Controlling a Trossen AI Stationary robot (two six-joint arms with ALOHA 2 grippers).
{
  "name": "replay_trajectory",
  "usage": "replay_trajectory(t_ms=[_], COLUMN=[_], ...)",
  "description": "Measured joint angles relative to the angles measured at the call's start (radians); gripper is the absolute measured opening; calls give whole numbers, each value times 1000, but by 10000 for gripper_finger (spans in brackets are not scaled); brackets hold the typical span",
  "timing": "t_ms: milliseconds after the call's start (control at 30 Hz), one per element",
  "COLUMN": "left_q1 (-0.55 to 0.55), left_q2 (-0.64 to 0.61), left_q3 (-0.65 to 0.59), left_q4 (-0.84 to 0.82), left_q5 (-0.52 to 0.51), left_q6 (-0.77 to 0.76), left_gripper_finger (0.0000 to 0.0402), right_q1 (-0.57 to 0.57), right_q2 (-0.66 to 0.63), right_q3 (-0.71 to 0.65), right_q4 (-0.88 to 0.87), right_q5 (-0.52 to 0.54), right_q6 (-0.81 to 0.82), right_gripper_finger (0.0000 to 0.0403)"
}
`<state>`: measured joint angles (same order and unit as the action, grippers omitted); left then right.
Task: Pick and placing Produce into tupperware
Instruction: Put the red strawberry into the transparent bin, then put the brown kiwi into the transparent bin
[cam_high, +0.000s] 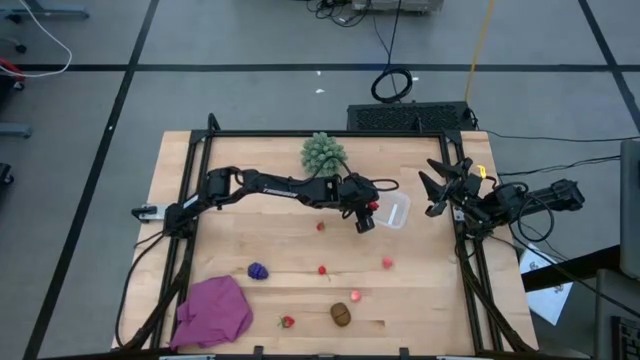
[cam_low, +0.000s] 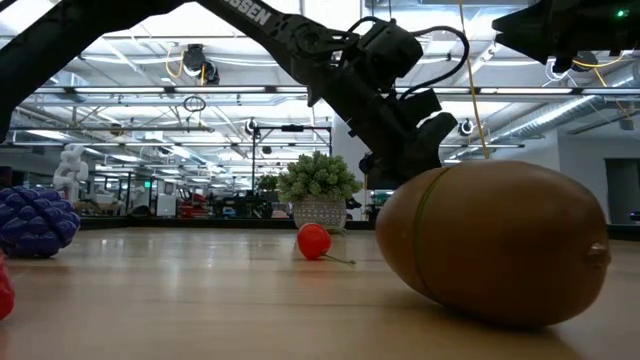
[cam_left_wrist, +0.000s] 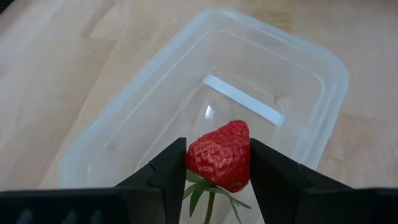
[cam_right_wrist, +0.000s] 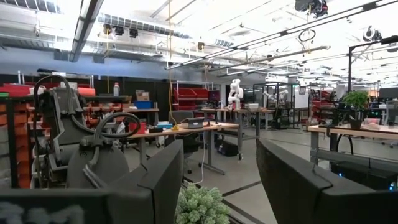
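The left hand (cam_left_wrist: 217, 165) is clamped on a red strawberry (cam_left_wrist: 220, 154), its two fingers pressed to either side, green stem hanging down. It hangs right over the open tupperware (cam_left_wrist: 155, 106), which sits empty near the surface's (cam_high: 250, 170) three o'clock edge. This looks like the placing step: the next move calls for a small descent and letting go (inside the walls, not on the rim). Other berries, the grape cluster (cam_high: 258, 270) and the kiwi (cam_high: 341, 314) lie toward six o'clock. The right hand (cam_high: 438, 187) waits, half open, at three o'clock.
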<state>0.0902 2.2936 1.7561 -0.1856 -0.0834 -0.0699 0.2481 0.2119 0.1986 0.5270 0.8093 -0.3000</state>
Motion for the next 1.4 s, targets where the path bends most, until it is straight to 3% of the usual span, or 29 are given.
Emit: replay_trajectory(t_ms=[300,667,867,1067,1267,1400], left_q1=[1,2,3,11,10,0], left_q2=[0,0,-4,-63,-133,-220], left_q3=[0,0,7,184,452,546], left_q4=[-6,3,22,-220,-671,-940], left_q5=[0,-1,-22,-121,-206,-236], left_q6=[1,-11,8,107,140,80], left_gripper_finger=[159,200,202,194,198,199], right_q1=[0,0,0,0,2,2], right_q2=[0,0,0,-1,-2,-2], right_q3=[0,0,0,0,0,0], right_q4=[0,0,0,43,65,68], right_q5=[0,0,0,-1,-2,-2], right_q6=[12,12,5,0,-10,-9], right_gripper_finger=[192,192,192,192,192,192])
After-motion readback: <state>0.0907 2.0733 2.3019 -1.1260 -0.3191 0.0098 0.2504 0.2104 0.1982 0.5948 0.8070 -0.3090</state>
